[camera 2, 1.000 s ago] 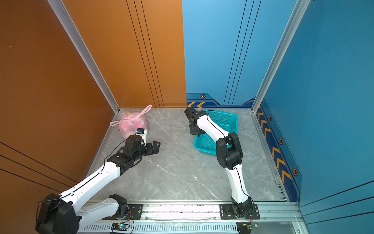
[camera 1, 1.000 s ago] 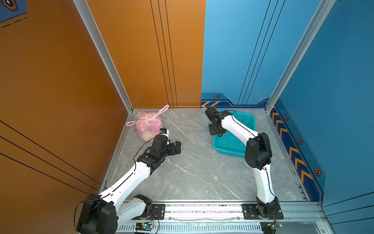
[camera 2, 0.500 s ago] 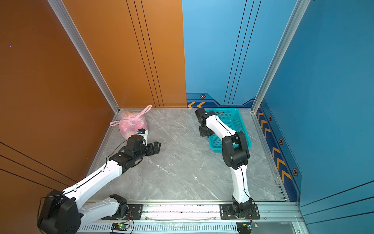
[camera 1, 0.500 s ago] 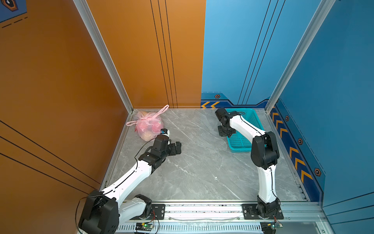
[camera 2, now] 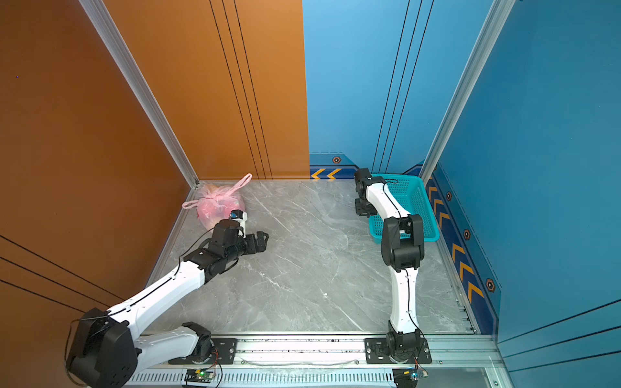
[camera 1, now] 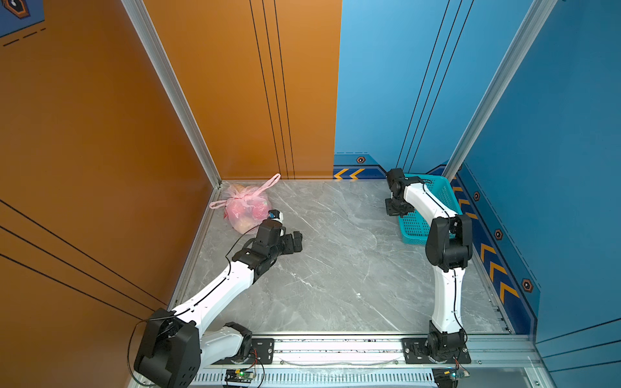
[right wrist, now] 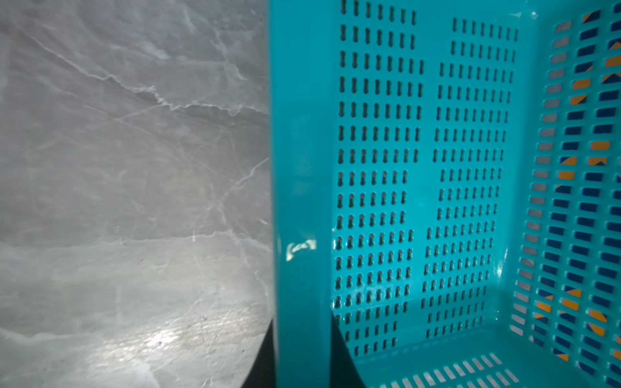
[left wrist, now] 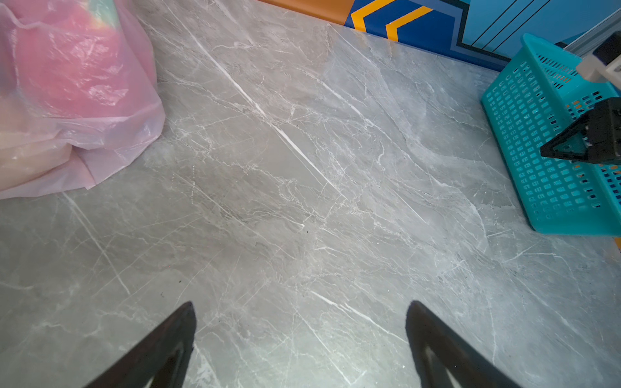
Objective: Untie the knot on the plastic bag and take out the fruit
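Plastic bag (camera 1: 247, 210) knotted; left tool (left wrist: 300, 304) spread, right tool (right wrist: 302, 336) pinching basket (right wrist: 302, 134) rim.

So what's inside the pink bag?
Through the thin pink bag you can make out a big red-pink fruit and a pale cream one. The knot keeps it tied shut, so anything deeper inside is hidden.
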You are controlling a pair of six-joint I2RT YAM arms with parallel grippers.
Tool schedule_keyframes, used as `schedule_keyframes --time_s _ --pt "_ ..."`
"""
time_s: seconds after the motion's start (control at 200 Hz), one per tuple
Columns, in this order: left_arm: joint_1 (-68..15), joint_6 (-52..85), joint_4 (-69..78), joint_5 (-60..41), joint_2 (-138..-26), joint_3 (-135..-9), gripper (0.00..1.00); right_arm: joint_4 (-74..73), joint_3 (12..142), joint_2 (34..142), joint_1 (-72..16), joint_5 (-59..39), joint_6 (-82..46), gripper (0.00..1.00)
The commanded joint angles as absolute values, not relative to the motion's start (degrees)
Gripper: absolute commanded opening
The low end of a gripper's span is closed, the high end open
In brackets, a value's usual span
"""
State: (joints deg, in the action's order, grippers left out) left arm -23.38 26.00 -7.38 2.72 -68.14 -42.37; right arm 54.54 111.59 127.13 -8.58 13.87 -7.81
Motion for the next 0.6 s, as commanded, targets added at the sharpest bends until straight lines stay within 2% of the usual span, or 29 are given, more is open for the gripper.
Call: schedule_keyframes --time_s 0.0,0.105,0.18,0.265,0.35,0.451,0.596 --pt "-24.27 25.93 -8.61 2.20 -69.29 -44.60 0.98 54.84 114.53 129.19 -8.09 13.33 -5.42 0.09" --pt "-24.66 26.09 -8.61 2.15 -70.11 -45.38 0.98 54.93 115.63 129.86 -7.82 13.12 -5.27 0.10" --pt "-24.96 26.12 -8.68 2.48 -70.57 -45.93 0.98 55.28 116.19 130.09 -8.10 12.91 -5.14 0.15" --pt "-24.99 25.97 -9.92 3.52 -71.00 -47.28 0.98 55.40 116.19 129.20 -8.59 13.30 -5.17 0.26" --pt "-24.73 25.67 -13.90 5.74 -71.41 -49.81 0.98 55.45 116.17 127.29 -9.12 13.42 -5.36 0.42" --pt "-23.31 25.37 -18.90 8.23 -72.17 -54.07 0.98 55.87 116.44 124.32 -9.99 13.10 -5.94 0.57" --pt "-18.82 25.21 -25.99 10.51 -73.96 -61.84 0.98 57.79 116.45 119.55 -11.70 12.26 -6.84 0.69"
